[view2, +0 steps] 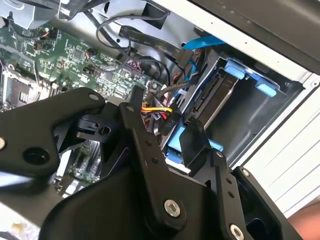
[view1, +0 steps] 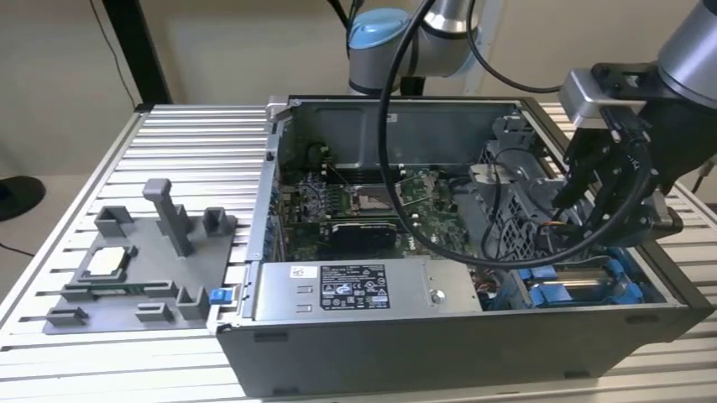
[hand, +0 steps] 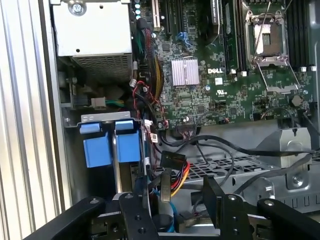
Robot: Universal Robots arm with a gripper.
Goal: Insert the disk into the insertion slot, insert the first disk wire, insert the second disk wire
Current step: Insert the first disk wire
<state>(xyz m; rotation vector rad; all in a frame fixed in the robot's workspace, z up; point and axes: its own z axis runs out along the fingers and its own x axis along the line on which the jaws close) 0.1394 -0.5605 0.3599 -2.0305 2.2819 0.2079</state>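
In the exterior view your disk (view1: 577, 292) is already seated at the 4 o'clock corner of the case (view1: 448, 344), about 6 o'clock from the pincer (view1: 592, 211) and just beside it. In the second wrist view it stands on edge, one end facing the wire plug (view2: 169, 119) at the pincer's tip. The pincer is not pinching that plug but spread around it.

I work over a tabletop (view1: 191, 126) of ribbed silver metal slats. Behind the tabletop stands a plain beige wall (view1: 56, 75), softly and evenly lit. A black upright post (view1: 137, 50) rises at the tabletop's far corner. Beyond the tabletop's edge, at the exterior view's left, sits a dark rounded shape (view1: 17, 197).
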